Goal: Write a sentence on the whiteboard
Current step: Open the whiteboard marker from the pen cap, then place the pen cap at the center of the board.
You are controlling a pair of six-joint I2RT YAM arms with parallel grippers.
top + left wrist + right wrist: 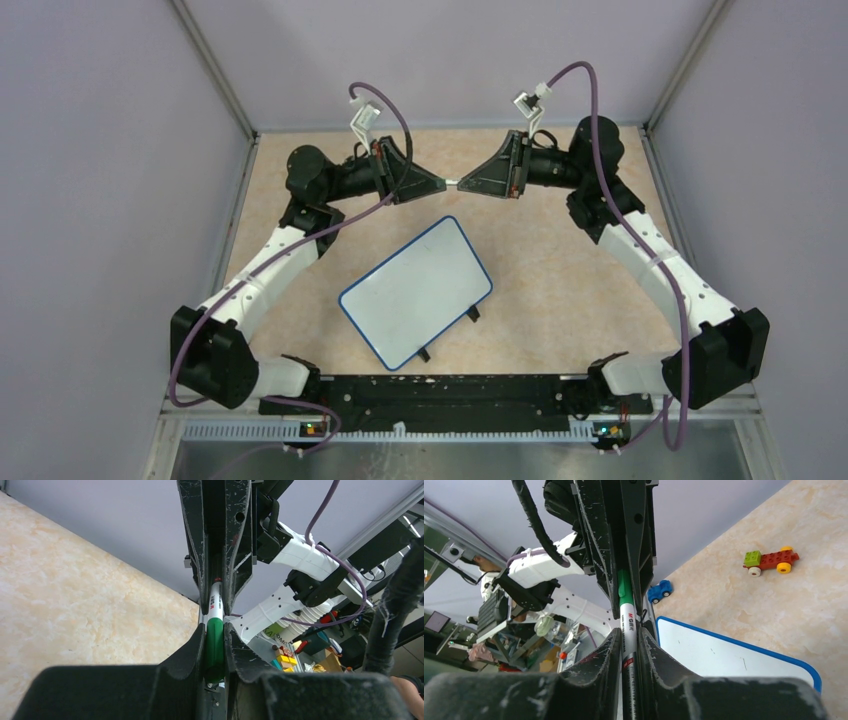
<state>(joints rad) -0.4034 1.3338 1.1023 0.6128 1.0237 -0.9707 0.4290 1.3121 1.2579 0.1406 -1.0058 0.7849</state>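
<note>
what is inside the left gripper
The green cap end of a white marker pen, clamped in the left gripper; its white barrel runs on into the right gripper. The cap covers the writing tip.

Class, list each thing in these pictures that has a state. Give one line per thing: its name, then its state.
whiteboard: lying flat on the table, blank, nothing written yet.
marker: held above the table between the two grippers, green cap on.
left gripper: shut on the marker's capped end.
right gripper: shut on the marker's white barrel.
</note>
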